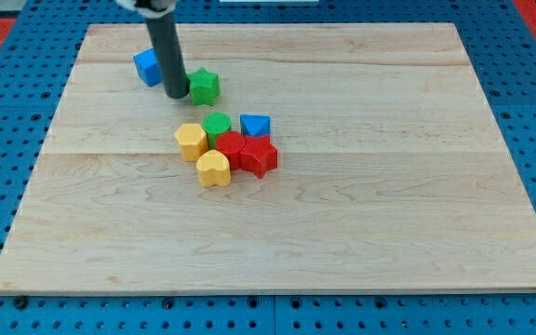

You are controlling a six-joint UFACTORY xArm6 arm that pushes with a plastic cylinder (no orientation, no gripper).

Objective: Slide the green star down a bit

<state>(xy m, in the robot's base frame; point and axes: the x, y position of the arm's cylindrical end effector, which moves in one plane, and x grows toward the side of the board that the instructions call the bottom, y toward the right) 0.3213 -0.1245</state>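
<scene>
There is no claw on this arm to open or close — only a dark rod, and my tip (176,95) is planted on the wooden board (389,233) near the view's top left. The green star (204,86) sits just beside it, touching or nearly so, on the tip's right. A blue block (147,67) lies close on the other side. To send the star toward the view's bottom, the tip would likely need to get above it first — the cluster of yellow, green, red and blue blocks (226,149) waits below.
</scene>
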